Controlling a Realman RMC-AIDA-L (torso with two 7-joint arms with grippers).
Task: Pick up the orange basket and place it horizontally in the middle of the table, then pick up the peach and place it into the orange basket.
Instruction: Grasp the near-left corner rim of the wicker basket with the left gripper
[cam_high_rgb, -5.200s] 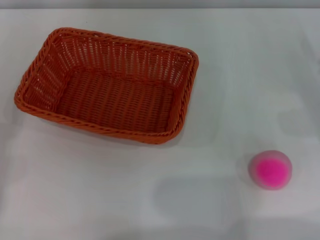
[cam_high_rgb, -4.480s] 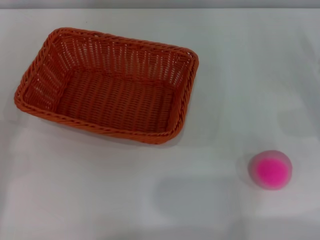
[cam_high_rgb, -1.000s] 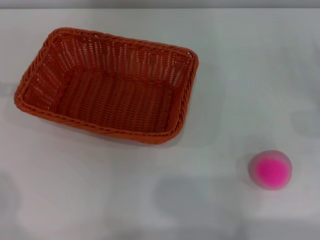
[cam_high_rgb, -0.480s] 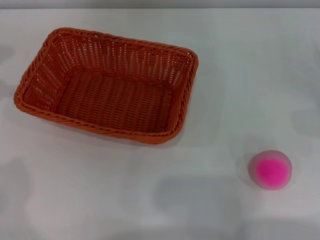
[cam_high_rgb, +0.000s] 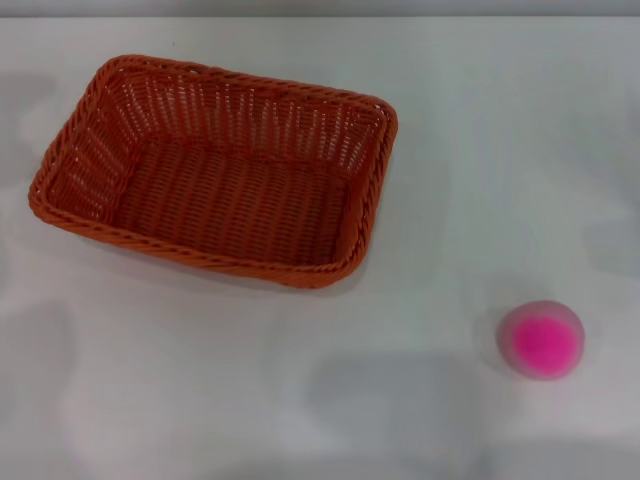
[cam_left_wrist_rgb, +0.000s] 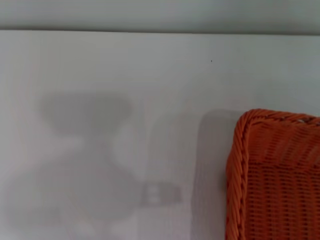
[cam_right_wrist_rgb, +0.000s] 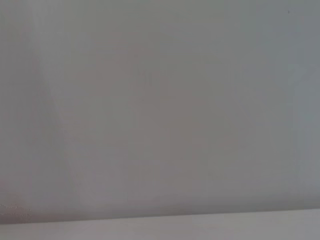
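The orange basket (cam_high_rgb: 215, 170) rests empty on the white table (cam_high_rgb: 300, 400) at the left and far side of the head view, slightly skewed. One corner of the orange basket (cam_left_wrist_rgb: 275, 175) also shows in the left wrist view, with an arm's shadow on the tabletop beside it. The peach (cam_high_rgb: 541, 339) sits alone near the right front, its magenta side up, well apart from the basket. Neither gripper appears in any view. The right wrist view holds only plain grey surface with a paler strip along the bottom.
The table's far edge (cam_high_rgb: 320, 17) runs along the back of the head view. Faint shadows lie on the tabletop at the left front and around the peach.
The basket and peach have stayed put. Faint shadows on the table's left side have shifted and grown.
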